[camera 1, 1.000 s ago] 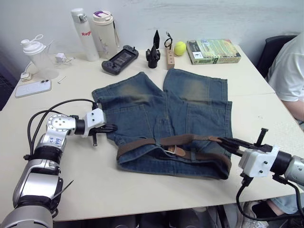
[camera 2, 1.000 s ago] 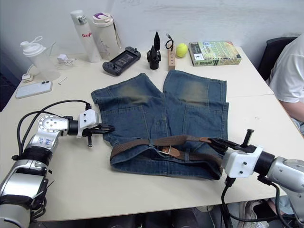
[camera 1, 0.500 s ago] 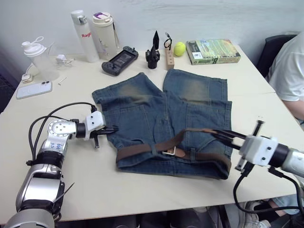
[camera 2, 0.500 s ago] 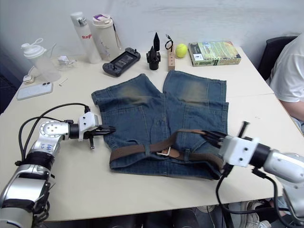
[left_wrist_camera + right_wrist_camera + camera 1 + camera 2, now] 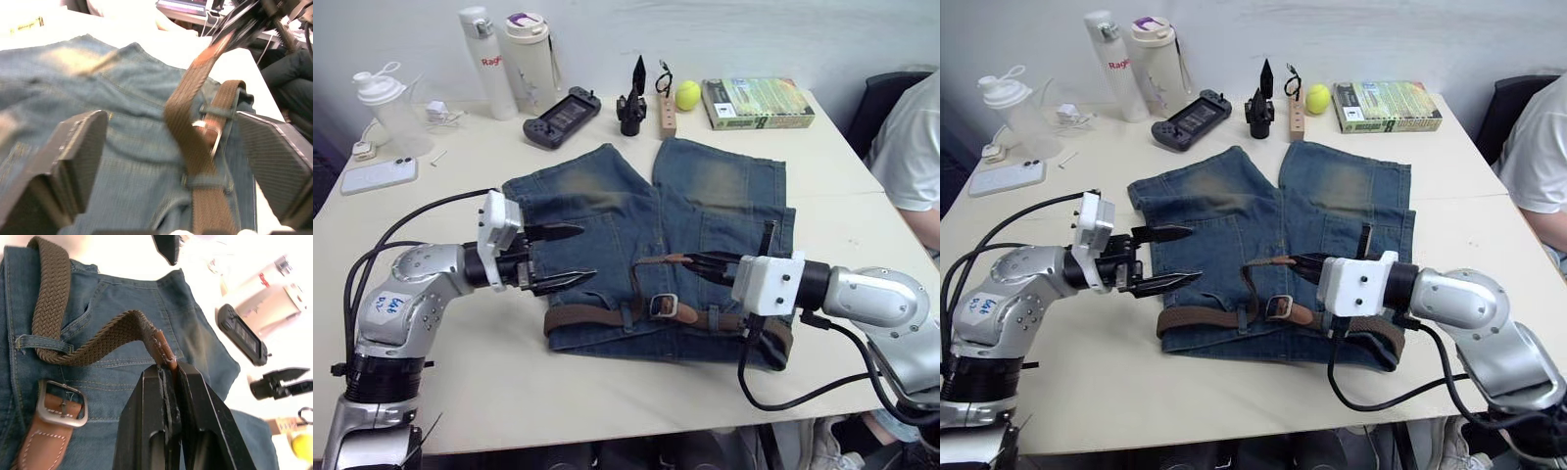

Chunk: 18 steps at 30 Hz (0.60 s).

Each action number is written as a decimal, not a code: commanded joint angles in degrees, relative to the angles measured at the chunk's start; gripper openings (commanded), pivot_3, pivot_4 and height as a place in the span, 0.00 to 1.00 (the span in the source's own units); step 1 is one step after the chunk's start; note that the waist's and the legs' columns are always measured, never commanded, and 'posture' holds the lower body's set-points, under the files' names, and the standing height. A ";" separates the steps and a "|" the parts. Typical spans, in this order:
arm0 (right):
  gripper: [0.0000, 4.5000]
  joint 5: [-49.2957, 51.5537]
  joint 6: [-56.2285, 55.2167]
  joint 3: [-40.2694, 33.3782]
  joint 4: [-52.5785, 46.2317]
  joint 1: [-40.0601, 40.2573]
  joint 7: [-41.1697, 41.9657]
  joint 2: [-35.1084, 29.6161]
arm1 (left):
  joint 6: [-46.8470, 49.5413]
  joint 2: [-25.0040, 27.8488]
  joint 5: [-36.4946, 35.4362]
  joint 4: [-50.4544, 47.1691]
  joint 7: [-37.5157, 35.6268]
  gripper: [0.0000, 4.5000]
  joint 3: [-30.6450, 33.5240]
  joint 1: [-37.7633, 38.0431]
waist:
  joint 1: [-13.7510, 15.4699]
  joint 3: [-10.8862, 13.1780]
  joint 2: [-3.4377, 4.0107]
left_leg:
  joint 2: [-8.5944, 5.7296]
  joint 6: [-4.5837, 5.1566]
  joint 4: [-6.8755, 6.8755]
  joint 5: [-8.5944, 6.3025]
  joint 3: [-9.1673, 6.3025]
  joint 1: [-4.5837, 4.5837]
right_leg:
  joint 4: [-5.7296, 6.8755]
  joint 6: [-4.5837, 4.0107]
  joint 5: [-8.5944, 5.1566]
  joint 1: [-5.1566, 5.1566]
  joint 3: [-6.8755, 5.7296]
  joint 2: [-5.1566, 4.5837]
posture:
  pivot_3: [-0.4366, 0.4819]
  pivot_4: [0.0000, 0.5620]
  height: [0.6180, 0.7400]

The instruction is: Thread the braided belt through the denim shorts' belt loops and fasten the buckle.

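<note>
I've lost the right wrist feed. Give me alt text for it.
The right claw is shut on the leather tip of the braided belt, lifting it over the denim shorts. The belt passes under a belt loop, and the silver buckle lies open below.

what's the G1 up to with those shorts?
It is putting a braided belt on denim shorts spread on the table. The right gripper is shut on the belt's leather tip, holding it in a raised loop above the waistband. The buckle lies unfastened there. The left gripper hovers open over the shorts' left side, holding nothing.
</note>
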 commanded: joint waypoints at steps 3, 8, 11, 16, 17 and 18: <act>0.00 -2.67 -1.05 2.24 0.79 -4.25 0.57 2.55 | -2.93 -3.14 7.12 -3.07 5.91 0.99 -5.31 -0.02 | -0.14 0.00 0.00 | 0.02 0.00 -0.05 0.00 0.02 -0.01 | -0.02 0.00 0.00 -0.04 0.00 0.04 | 0.48 0.27 1.00; 0.00 -3.56 -0.24 3.02 0.33 -5.80 0.80 4.22 | -6.15 -6.16 12.39 -1.74 9.77 0.99 -7.73 -0.12 | -0.15 0.01 0.00 | 0.03 -0.01 -0.06 0.01 0.06 -0.12 | 0.01 0.00 0.00 -0.14 0.00 0.08 | 0.48 0.27 1.00; 0.00 -3.84 0.36 3.27 -0.18 -5.91 0.78 5.02 | -7.24 -7.05 14.21 -1.66 10.72 0.99 -8.43 0.35 | -0.14 0.01 0.00 | 0.03 -0.01 -0.02 0.00 0.05 -0.12 | -0.05 0.00 0.00 -0.12 -0.01 0.07 | 0.48 0.27 1.00; 0.00 -4.30 0.71 3.26 -0.50 -5.64 0.82 5.60 | -7.85 -7.42 14.80 -1.81 10.88 0.74 -7.72 1.00 | -0.15 0.01 0.00 | 0.03 0.00 -0.02 0.00 0.04 -0.12 | -0.04 0.00 0.00 -0.12 -0.01 0.05 | 0.48 0.27 1.00; 0.00 -4.35 0.77 3.15 -0.45 -5.59 0.76 5.69 | -7.89 -7.22 14.77 -1.89 10.58 0.63 -7.63 1.18 | -0.15 0.01 0.00 | 0.03 0.00 -0.02 0.00 0.03 -0.13 | -0.05 0.00 0.00 -0.12 -0.02 0.05 | 0.48 0.27 1.00; 0.00 -4.40 0.78 3.08 -0.40 -5.58 0.77 5.73 | -7.89 -7.04 14.76 -1.96 10.32 0.56 -7.59 1.29 | -0.14 0.01 0.00 | 0.03 0.00 -0.02 0.00 0.03 -0.12 | -0.05 0.00 0.00 -0.12 -0.02 0.05 | 0.48 0.27 1.00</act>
